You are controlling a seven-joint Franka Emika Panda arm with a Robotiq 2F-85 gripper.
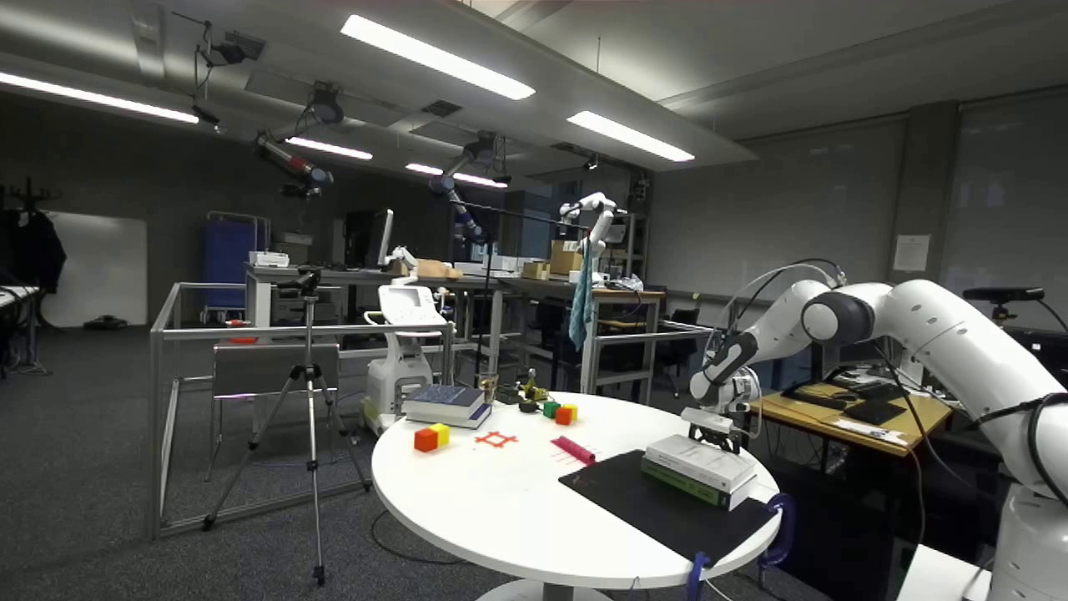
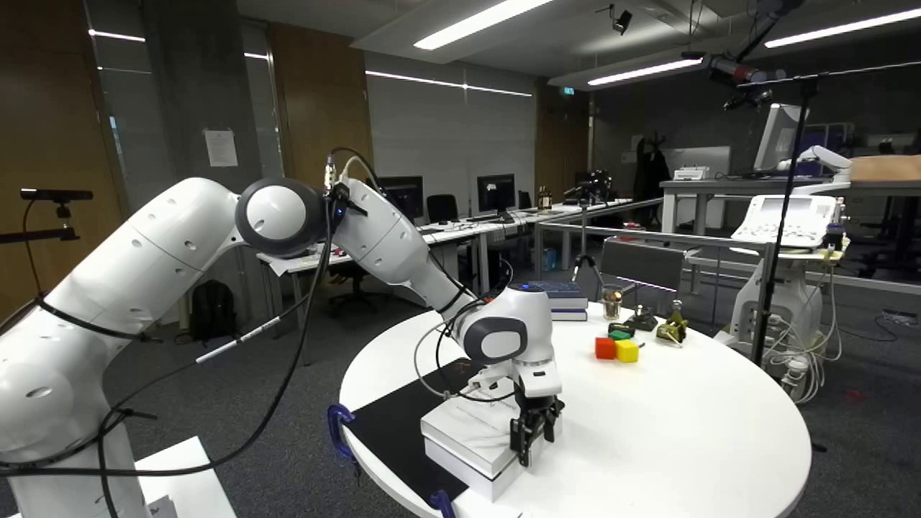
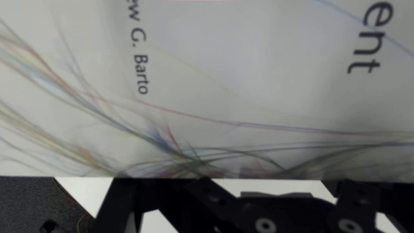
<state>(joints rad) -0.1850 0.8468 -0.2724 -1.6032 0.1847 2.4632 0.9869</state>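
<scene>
Item inspected: a book stack (image 1: 697, 472) of 2 volumes on the table (image 1: 501, 501). The pale upper book (image 2: 460, 432) lies flat on the green-spined lower book (image 1: 684, 486). A black mat (image 1: 642, 505) borders the book stack; a red block (image 2: 605, 348) sits well apart from it.

The pincer (image 2: 537, 447) points down beside 1 edge of the book stack. Its 2 fingers are parted along that edge, with nothing seen gripped between them. Whether they touch the books cannot be told.

Assessment: work at this edge calls for even contact from both fingers, since lopsided pressure would probably twist the upper book. Fingertip depth warrants checking: contact too low would likely shift both volumes together. Slow, straight travel is advisable.
</scene>
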